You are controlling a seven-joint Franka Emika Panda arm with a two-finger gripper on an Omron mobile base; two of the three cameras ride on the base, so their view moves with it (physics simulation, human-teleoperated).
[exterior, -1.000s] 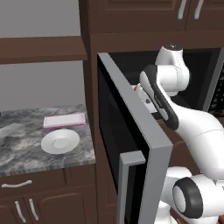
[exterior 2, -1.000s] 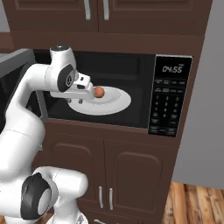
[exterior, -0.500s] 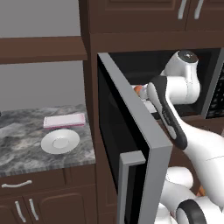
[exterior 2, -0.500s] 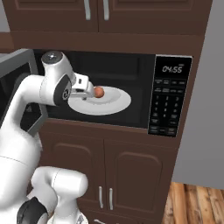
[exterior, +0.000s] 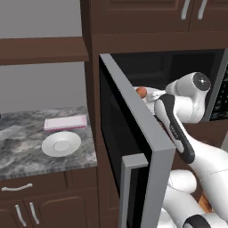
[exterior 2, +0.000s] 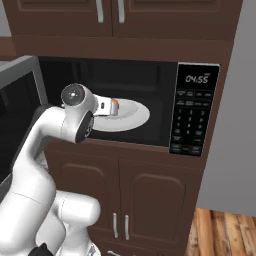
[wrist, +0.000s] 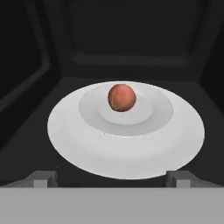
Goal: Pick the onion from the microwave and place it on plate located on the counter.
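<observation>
The onion (wrist: 121, 97) is a small reddish-brown ball resting at the centre of a wide white dish (wrist: 127, 144) inside the black cavity of the microwave (exterior 2: 150, 85). My gripper (wrist: 111, 179) is open at the cavity mouth, just short of the dish's near rim. Its fingertips (wrist: 41, 179) stand wide apart with nothing between them. From the left, the onion (exterior: 141, 91) peeks past the door edge, right in front of my hand. From the right, the onion (exterior 2: 115, 104) sits at the hand's tip. The small white plate (exterior: 61, 143) lies on the grey marbled counter (exterior: 26, 156) to the left.
The microwave door (exterior: 133, 151) hangs open toward me, between the cavity and the counter. A flat pink rectangle (exterior: 65, 122) lies behind the plate. The keypad panel (exterior 2: 192, 115) is right of the cavity. A brown shelf (exterior: 42, 50) hangs above the counter.
The arm has drawn back and down toward the mouth of the microwave cavity, tilting the hand to point in at the onion. The onion, dish and plate have stayed put.
</observation>
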